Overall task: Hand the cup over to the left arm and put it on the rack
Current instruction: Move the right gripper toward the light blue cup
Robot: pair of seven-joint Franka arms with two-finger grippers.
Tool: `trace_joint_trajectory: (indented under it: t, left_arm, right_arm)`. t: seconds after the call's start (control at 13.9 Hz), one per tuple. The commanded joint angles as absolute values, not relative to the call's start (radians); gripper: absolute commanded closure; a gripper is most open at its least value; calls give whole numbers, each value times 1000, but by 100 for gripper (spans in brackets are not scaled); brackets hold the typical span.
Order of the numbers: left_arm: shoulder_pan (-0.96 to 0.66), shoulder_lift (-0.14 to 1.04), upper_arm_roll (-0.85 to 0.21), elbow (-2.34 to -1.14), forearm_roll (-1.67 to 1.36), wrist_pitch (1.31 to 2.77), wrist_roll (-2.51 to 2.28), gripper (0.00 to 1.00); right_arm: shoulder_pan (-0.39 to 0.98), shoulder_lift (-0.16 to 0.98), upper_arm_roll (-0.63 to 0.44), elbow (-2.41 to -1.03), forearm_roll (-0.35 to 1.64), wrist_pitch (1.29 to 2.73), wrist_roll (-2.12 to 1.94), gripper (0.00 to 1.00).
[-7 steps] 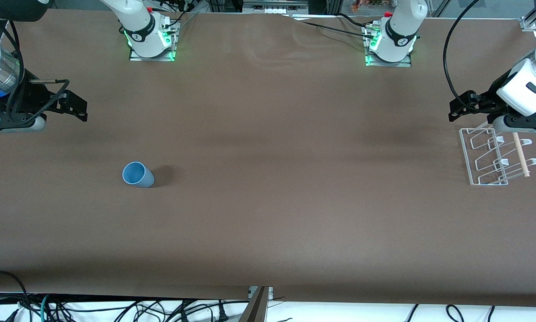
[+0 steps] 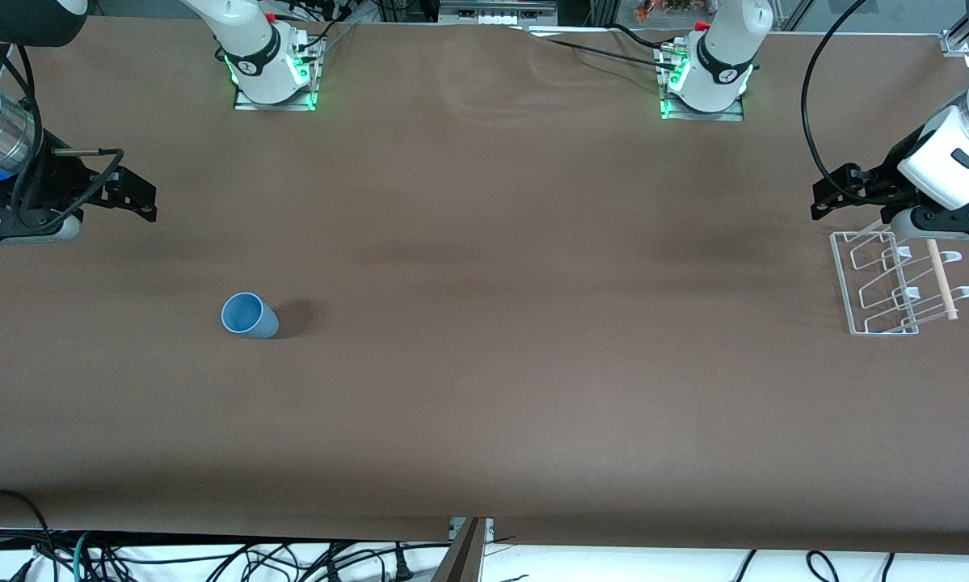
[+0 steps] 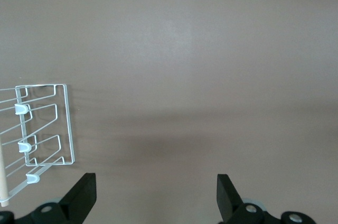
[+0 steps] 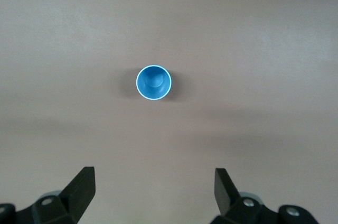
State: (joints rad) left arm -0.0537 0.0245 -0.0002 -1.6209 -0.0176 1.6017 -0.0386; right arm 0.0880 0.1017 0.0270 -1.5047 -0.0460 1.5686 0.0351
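Observation:
The light-blue cup [image 2: 250, 315] stands upright, mouth up, on the brown table toward the right arm's end. In the right wrist view the cup [image 4: 153, 82] shows from above, well apart from the fingers. My right gripper [image 2: 132, 194] hangs open and empty over the table at the right arm's end, and shows in its wrist view [image 4: 154, 177]. The white wire rack [image 2: 880, 283] with its wooden dowel [image 2: 941, 279] stands at the left arm's end. My left gripper [image 2: 827, 194] hangs open and empty beside the rack [image 3: 45, 129], and shows in its wrist view [image 3: 156, 182].
The two arm bases [image 2: 274, 77] [image 2: 704, 85] stand along the table's edge farthest from the front camera. Cables [image 2: 209, 558] hang below the edge nearest that camera. Brown tabletop [image 2: 532, 323] lies between cup and rack.
My right arm's wrist has shifted very slightly. The cup, the rack and the left arm have not moved.

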Motion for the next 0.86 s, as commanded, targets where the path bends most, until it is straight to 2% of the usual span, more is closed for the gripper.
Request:
trace_joint_trajectory:
  t: [0.0, 0.58, 0.79]
  left_arm:
    - [-55, 26, 2, -1611, -29, 1594, -40, 0]
    - [-55, 26, 2, -1611, -29, 1594, -40, 0]
    - [-55, 26, 2, -1611, -29, 1594, -40, 0]
  right_arm:
    - [69, 95, 35, -1502, -28, 1560, 18, 0]
    - [31, 103, 37, -1591, -38, 1601, 34, 0]
    - [11, 178, 34, -1592, -38, 1609, 29, 0]
